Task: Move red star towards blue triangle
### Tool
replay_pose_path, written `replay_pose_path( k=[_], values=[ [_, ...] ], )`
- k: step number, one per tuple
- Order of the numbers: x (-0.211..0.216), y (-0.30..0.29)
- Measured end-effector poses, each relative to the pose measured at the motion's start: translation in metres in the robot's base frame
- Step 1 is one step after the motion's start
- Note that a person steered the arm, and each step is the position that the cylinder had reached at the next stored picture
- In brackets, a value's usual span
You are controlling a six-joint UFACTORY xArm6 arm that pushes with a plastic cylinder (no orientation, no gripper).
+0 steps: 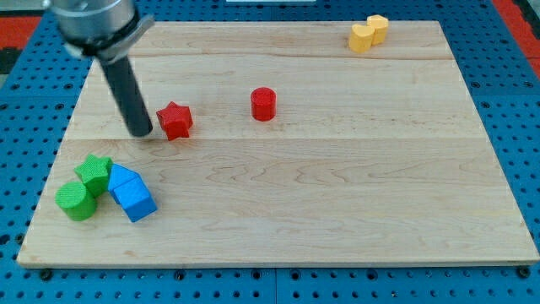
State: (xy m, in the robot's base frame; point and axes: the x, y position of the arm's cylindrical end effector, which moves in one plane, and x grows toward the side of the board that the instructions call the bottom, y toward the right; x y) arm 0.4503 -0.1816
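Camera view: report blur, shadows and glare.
Camera view: the arm's upper housing at the view's top left is blurred; my tip, just left of the red star, casts a soft shadow; blocks are sharp; no strong glare on the board.

Nothing readable is showing anywhere: no text, label, brand, number or sign is appearing on the worktop [337,194], on the blocks or on the rod.
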Motion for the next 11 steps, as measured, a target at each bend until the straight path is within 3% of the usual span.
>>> replay_pose_path(
  k=[2,3,4,5,6,7,8,9,10,11],
  values=[
    [-0.087,0.007],
    [-0.078,0.052],
    [-0.007,0.084],
    [0.031,0.075],
    [0.023,0.088],
    [-0.015,0.135],
    [-0.04,0.089],
    [0.0,0.054],
    [0.015,0.031],
    [0.008,0.114]
  ],
)
